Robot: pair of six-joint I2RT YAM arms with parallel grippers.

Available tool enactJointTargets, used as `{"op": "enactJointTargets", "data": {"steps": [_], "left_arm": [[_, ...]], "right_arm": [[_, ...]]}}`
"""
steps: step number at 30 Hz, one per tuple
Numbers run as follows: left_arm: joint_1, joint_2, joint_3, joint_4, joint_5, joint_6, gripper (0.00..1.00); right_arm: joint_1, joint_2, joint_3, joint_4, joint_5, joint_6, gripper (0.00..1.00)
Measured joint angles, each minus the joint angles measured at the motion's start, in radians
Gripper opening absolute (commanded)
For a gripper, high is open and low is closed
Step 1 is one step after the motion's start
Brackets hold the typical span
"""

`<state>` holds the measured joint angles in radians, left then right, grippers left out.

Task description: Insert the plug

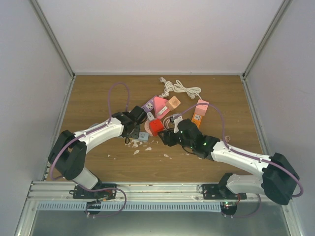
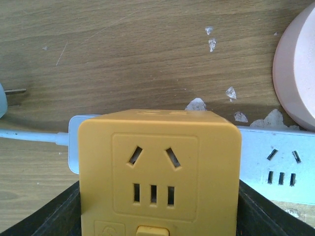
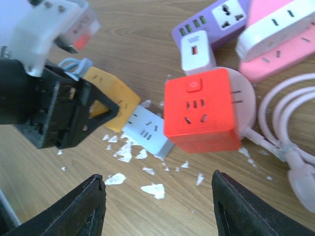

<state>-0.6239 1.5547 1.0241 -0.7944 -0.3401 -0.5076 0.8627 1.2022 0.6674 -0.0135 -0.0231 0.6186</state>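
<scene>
1. Left wrist view: the left gripper point(image 2: 157, 211) is clamped on the yellow cube socket point(image 2: 157, 162), with one black finger on each flank.
2. A white power strip point(image 2: 275, 167) lies just behind the cube.
3. A pale plug point(image 2: 3, 101), one prong showing, sits at the 9 o'clock edge.
4. The right gripper point(image 3: 157, 179) hangs with its jaws apart, gripping nothing. The red cube socket point(image 3: 202, 110) is at its 12 o'clock.

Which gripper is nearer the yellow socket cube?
Left. The left gripper is closed on the yellow socket cube, a finger against each side; the right gripper hangs apart from it, open and empty.
</scene>
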Motion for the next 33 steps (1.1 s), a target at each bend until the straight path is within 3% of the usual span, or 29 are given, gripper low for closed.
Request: {"op": "enactJointTargets", "data": {"steps": [9, 11, 15, 19, 26, 33], "left_arm": [[0.000, 0.008, 0.016, -0.034, -0.016, -0.036, 0.51], [0.000, 0.008, 0.018, -0.040, -0.021, -0.043, 0.58], [0.003, 0.001, 0.016, -0.040, -0.023, -0.037, 0.85], [0.021, -0.043, -0.003, -0.048, -0.027, -0.013, 0.98], [0.030, -0.217, 0.001, -0.056, -0.047, 0.043, 0.99], [0.042, -0.531, -0.038, 0.077, -0.033, 0.163, 0.99]], "right_arm": [[0.000, -0.070, -0.011, -0.095, 0.149, 0.008, 0.61], [0.000, -0.080, -0.010, -0.115, 0.179, 0.019, 0.62], [0.000, -0.082, -0.008, -0.175, 0.231, 0.043, 0.68], [-0.004, -0.089, 0.006, -0.247, 0.291, 0.061, 0.74], [-0.065, -0.158, 0.095, -0.395, 0.381, 0.071, 0.81], [-0.225, -0.189, 0.143, -0.529, 0.463, 0.127, 0.72]]}}
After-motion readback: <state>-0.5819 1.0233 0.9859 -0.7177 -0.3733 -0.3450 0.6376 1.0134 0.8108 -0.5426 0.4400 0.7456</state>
